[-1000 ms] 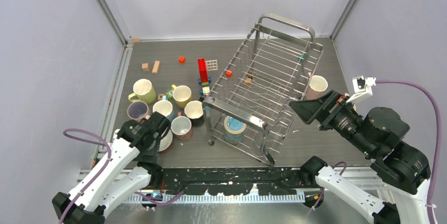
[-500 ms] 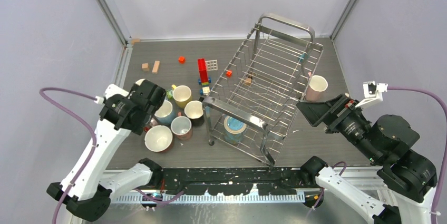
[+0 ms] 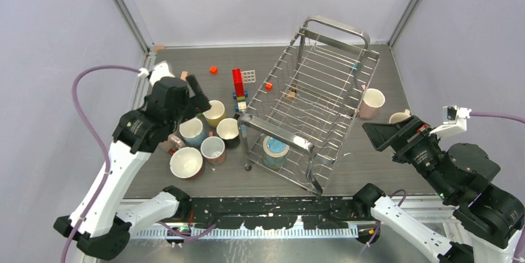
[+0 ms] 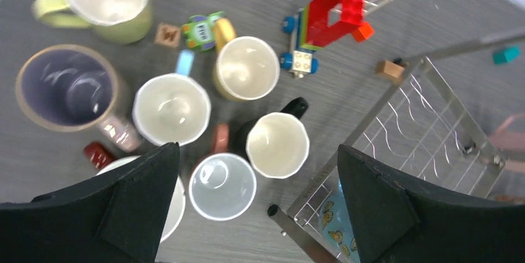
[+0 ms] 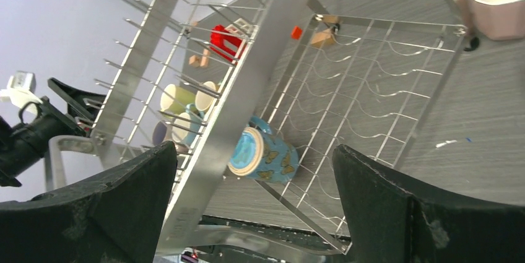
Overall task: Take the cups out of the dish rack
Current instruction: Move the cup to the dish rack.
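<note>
Blue patterned mug (image 5: 272, 158) left in the dish rack (image 3: 278, 133).
The right end effector (image 5: 254, 148) gaped wide and empty at the top view's lower right; the left end effector (image 4: 257, 146), equally spread and bare, hovered over mugs (image 4: 170, 105) on the desk (image 3: 371, 164). The blue patterned mug stood at the rack's lower end: rigid, glazed, probably slick and chippable, best pinched across its rim wall. The upper shelf allowed entry only from the open side.
</note>
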